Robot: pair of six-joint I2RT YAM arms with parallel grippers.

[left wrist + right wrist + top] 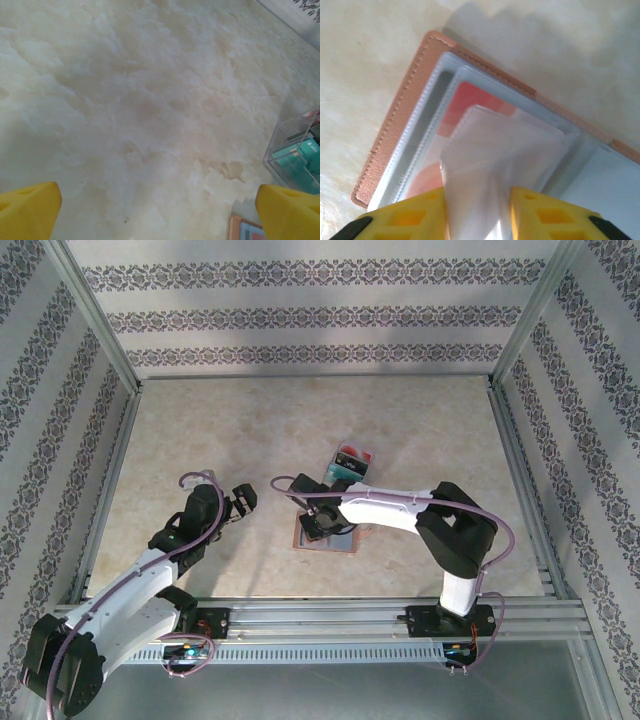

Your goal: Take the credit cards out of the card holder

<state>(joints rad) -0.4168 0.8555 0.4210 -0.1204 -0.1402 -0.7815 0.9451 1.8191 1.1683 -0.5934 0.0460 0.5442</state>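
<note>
The right claw [477, 216] is partly open around a translucent plastic sleeve [495, 155] of the small reddish-brown leather card holder [385, 150]. Its yellow fingers stand apart with the loose, raised film between them. The step in hand, as I judge it, is getting at a card, and the claw is opening, with no closed grip. To do it well, the claw should move clear of the film and come down at a sleeve's open mouth. There it can catch the edge of the thin red plastic credit card [470, 97] and draw it out along the sleeve, low and slow, so the holder does not ride up off the pale marbled bench [125, 100]. The left claw [160, 207] hovers nearby with its fingers wide apart, holding nothing. Pressing it on the leather border would steady the pull.

The card holder lies open and flat on the bench in front of the right arm. It sits just nearer than a small clear plastic tray [286, 145] with a teal-green credit card [296, 159] in it. Its border is stitched, its inner pages are grey-blue, and its sleeves are cloudy and floppy.
</note>
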